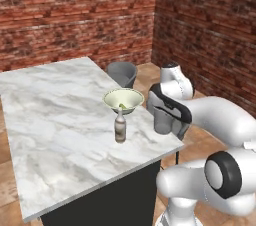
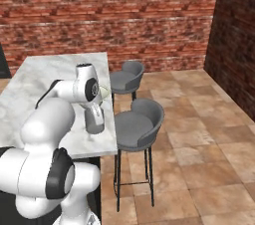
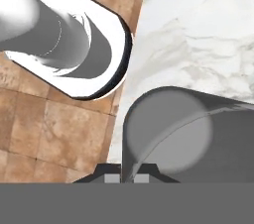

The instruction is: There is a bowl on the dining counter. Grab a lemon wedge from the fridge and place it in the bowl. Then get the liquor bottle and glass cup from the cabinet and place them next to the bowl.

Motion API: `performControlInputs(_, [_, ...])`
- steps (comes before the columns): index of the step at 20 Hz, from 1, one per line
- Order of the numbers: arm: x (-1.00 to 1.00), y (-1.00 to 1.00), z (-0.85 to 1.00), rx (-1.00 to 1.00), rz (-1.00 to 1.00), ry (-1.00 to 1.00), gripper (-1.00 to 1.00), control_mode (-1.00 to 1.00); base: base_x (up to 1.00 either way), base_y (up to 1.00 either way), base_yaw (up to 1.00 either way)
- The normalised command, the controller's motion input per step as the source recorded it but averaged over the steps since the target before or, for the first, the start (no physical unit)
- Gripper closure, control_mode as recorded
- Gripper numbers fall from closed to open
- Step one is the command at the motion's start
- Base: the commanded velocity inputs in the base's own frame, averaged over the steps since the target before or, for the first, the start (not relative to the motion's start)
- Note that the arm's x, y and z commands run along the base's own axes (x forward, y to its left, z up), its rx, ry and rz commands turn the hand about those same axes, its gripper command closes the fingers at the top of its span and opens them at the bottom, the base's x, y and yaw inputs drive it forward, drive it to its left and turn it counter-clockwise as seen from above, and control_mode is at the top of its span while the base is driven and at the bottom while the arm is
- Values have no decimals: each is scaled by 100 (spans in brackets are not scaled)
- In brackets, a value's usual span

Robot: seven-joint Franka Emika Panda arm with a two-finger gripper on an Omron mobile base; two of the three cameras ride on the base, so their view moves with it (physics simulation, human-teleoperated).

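A pale green bowl (image 1: 123, 99) stands near the right end of the marble dining counter (image 1: 60, 115), with a small lemon wedge (image 1: 122, 105) inside it. Just in front of the bowl a liquor bottle (image 1: 120, 127) stands upright. To their right, at the counter's edge, is the grey glass cup (image 1: 162, 120) (image 2: 94, 119). My gripper (image 3: 127, 174) comes down from above and is shut on the cup's rim, with the wall of the glass cup (image 3: 183, 139) between the finger tips. I cannot tell whether the cup's base touches the counter.
Two grey bar stools (image 2: 128, 77) (image 2: 140, 119) stand on the tiled floor along the counter's right side, the nearer one just to the right of the cup. Brick walls close the room behind and to the right. My own arm hides part of the bowl in the right base view.
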Motion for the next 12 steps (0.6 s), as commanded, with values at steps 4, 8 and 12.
performControlInputs(4, [29,0,-30,0,0,0,100,-100,0,0,0])
performControlInputs(8, [36,0,-16,0,0,0,100,-100,0,0,0])
performControlInputs(12, [26,3,-20,0,1,0,100,-100,0,0,0])
